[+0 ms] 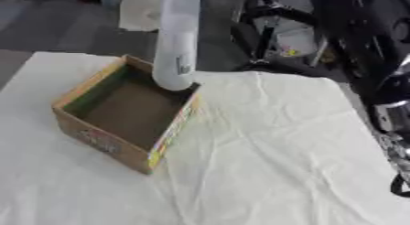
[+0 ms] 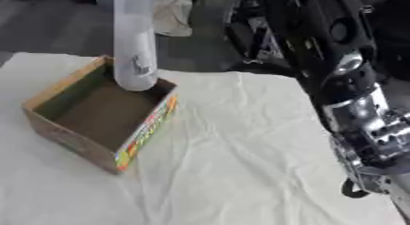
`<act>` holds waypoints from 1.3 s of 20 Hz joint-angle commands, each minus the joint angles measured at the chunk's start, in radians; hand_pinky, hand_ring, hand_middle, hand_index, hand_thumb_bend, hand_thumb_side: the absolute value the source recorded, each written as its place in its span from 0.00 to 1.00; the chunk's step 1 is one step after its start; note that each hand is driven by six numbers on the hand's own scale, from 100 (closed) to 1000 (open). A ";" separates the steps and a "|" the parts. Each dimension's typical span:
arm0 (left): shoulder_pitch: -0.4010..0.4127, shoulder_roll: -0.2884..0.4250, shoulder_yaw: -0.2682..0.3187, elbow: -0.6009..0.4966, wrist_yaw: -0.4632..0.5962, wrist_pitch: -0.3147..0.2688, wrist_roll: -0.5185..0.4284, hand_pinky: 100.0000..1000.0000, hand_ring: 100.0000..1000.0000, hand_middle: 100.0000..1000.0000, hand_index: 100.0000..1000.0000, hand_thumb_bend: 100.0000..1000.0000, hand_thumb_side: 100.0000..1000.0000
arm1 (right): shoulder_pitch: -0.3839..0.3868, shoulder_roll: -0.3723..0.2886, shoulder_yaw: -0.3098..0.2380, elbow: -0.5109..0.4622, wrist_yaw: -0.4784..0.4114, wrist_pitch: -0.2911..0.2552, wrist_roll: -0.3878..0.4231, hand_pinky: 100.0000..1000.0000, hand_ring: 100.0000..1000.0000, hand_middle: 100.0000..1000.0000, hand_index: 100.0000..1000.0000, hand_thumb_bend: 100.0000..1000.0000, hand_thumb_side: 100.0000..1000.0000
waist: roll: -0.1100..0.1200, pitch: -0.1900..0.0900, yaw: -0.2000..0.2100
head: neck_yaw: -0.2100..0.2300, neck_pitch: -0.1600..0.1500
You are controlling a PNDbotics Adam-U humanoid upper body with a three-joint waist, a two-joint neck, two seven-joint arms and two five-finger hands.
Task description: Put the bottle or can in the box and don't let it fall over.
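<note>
Nearest us, our right arm [image 2: 360, 123] enters along the tabletop's [image 1: 264, 164] right edge; its hand lies outside both views, so we cannot tell its state. No left hand is in view. We note the white bottle [image 1: 176, 41] hanging upright, long axis vertical, its rounded base over the far right corner of the open box [image 1: 120, 109]. We judge a straight descent suffices.

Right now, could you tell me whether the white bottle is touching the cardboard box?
Cannot tell. In both eye views the white bottle's lower end overlaps the far corner rim of the cardboard box, and neither view plainly shows contact or a gap.
</note>
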 commanded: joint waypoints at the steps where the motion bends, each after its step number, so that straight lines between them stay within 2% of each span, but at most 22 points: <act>1: -0.014 0.016 -0.003 -0.017 0.002 -0.001 -0.007 0.79 0.40 0.60 0.69 0.07 0.77 | -0.022 -0.001 -0.005 -0.014 0.007 -0.008 -0.007 0.79 0.22 0.40 0.51 0.00 0.01 | 0.007 -0.007 0.006 | -0.008 -0.016; 6: -0.019 0.012 -0.005 -0.017 0.002 -0.001 -0.010 0.79 0.40 0.59 0.69 0.07 0.78 | -0.016 0.017 0.001 -0.014 0.024 -0.025 -0.009 0.80 0.22 0.40 0.51 0.00 0.01 | 0.004 0.009 0.013 | -0.014 -0.024; 15: -0.030 0.006 -0.008 -0.017 0.001 -0.002 -0.011 0.78 0.39 0.59 0.69 0.07 0.78 | 0.006 0.050 0.016 -0.044 0.038 -0.043 -0.022 0.80 0.22 0.40 0.51 0.00 0.01 | 0.004 0.036 0.026 | -0.023 -0.020; 26: -0.037 -0.002 -0.009 -0.017 -0.001 -0.001 -0.011 0.78 0.39 0.59 0.69 0.07 0.79 | 0.044 0.080 0.037 -0.066 0.099 -0.066 -0.029 0.80 0.22 0.40 0.51 0.00 0.01 | -0.005 0.054 0.041 | -0.022 -0.024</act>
